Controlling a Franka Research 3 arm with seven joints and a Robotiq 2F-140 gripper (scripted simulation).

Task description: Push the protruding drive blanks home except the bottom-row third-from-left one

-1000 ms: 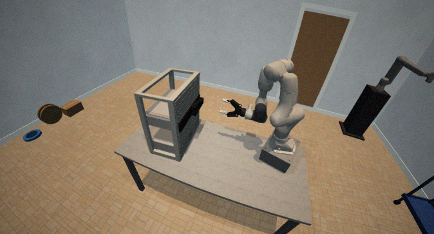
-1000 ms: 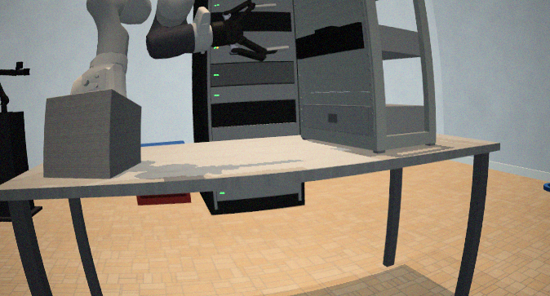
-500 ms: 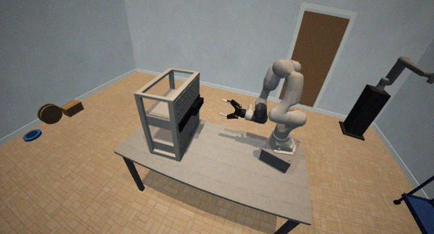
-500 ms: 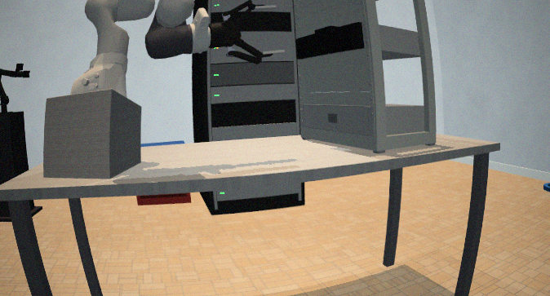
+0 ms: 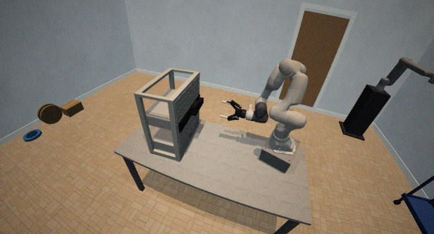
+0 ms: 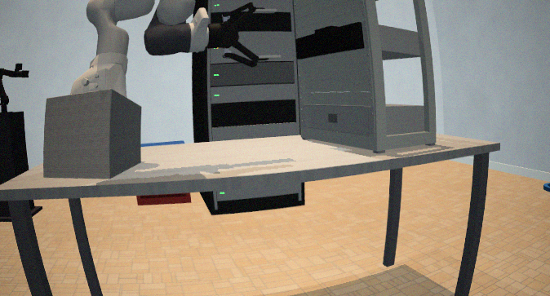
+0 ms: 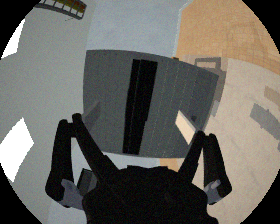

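The rack [image 5: 140, 118] [image 6: 379, 88] [image 7: 108, 80] stands upright on the table. A black chassis front [image 5: 192, 113] [image 6: 330, 41] [image 7: 140, 105] crosses its grey face as a dark band. In the top and exterior views, part of that band juts out from the rest. Single blanks and their rows are too dark and small to tell apart. My gripper [image 5: 224, 109] [image 6: 268, 34] [image 7: 139, 112] is wide open with nothing between its fingers. It points at the rack's face from a distance, touching nothing. In the wrist view the dark band runs nearly upright between the fingers.
The table [image 5: 225, 169] [image 6: 245, 149] carries the rack at one end and the arm's base block [image 5: 274, 160] [image 6: 77, 137] at the other. A tall server cabinet [image 6: 253, 77] stands behind the table in the exterior view. A second arm on a black pedestal [image 5: 364, 113] stands farther off.
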